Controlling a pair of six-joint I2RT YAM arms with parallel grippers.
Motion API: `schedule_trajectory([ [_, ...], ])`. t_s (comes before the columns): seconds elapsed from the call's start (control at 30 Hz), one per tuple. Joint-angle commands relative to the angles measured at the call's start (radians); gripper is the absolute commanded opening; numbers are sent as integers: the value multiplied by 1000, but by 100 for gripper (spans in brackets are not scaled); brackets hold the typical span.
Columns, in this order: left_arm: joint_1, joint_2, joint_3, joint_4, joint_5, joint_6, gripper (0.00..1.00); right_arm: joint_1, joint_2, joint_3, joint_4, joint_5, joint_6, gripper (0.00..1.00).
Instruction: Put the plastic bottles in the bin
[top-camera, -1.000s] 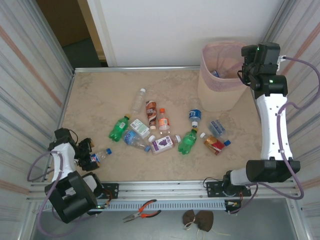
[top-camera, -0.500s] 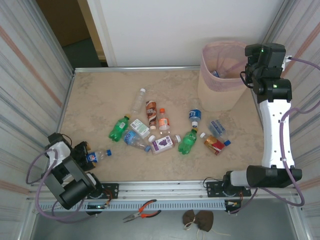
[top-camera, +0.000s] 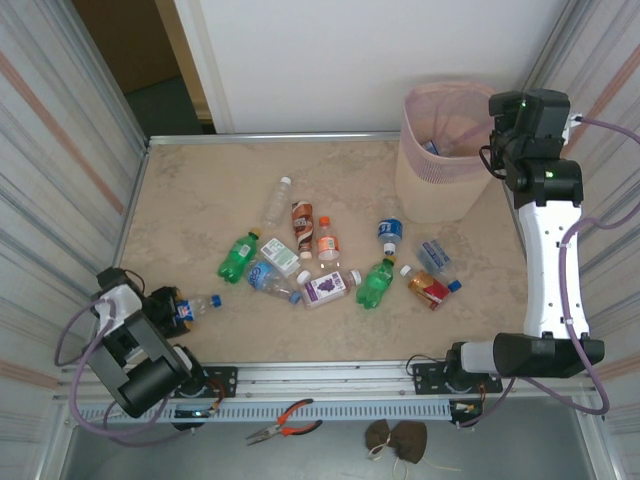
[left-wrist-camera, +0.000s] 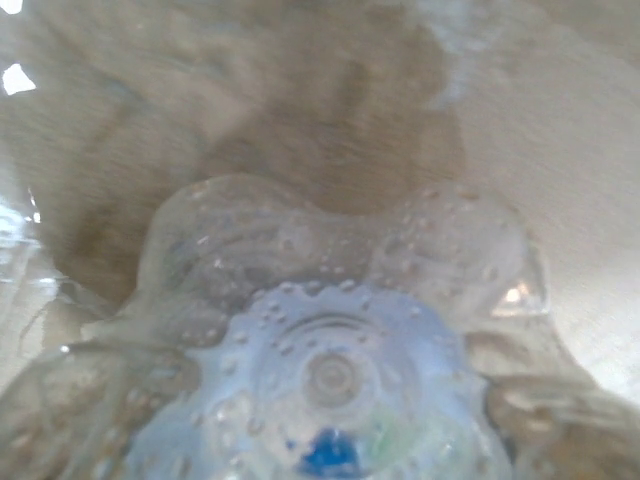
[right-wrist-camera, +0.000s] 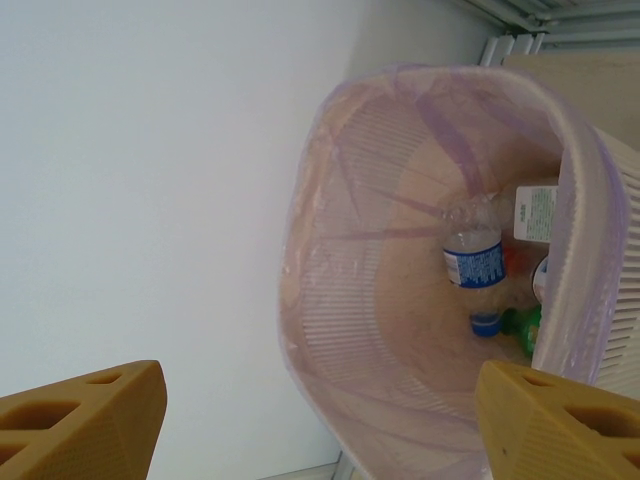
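Observation:
My left gripper (top-camera: 172, 307) is low at the table's near left, around the bottom end of a clear blue-capped plastic bottle (top-camera: 200, 303) that lies on its side. That bottle's base (left-wrist-camera: 335, 380) presses right up to the left wrist camera, hiding the fingers, so the grip itself cannot be seen. Several more plastic bottles lie mid-table, among them a green one (top-camera: 238, 256), a purple-labelled one (top-camera: 329, 288) and a red one (top-camera: 430, 291). My right gripper (right-wrist-camera: 320, 420) hangs open and empty over the bin (top-camera: 440, 170). Inside the bin (right-wrist-camera: 330, 300) lies a blue-labelled bottle (right-wrist-camera: 473, 252) with others.
Corrugated metal walls close in the left and right sides, with a white wall behind. The bin stands in the far right corner. Orange-handled pliers (top-camera: 285, 422) lie below the front rail. Bare table surface lies at the far left and along the near edge.
The left arm has swung lower and closer to the rail, and its jaws have narrowed around the blue-capped bottle. The right gripper has shifted slightly right over the bin.

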Motion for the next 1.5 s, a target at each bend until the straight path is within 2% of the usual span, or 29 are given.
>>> schedule_trajectory([
  [0.0, 4, -57, 31, 6, 48, 46, 62, 9, -35, -19, 8, 20, -26, 79],
  [0.27, 3, -161, 86, 64, 155, 74, 58, 15, -54, -37, 39, 12, -59, 78],
  [0.43, -48, -206, 155, 201, 231, 137, 59, 33, -61, -78, 194, -124, -247, 75],
  [0.67, -233, -250, 239, 471, 242, 200, 58, 70, -74, -182, 463, -465, -470, 72],
  [0.8, -371, -236, 322, 593, 287, 324, 60, 108, -67, -212, 574, -663, -554, 70],
  [0.9, -473, -219, 367, 712, 349, 406, 60, 155, -55, -218, 608, -761, -632, 70],
  [1.23, -754, -174, 538, 822, 462, 641, 60, 325, -59, -277, 670, -972, -872, 72],
  [1.47, -899, -156, 632, 816, 520, 763, 59, 450, -91, -335, 647, -1060, -1085, 83],
])
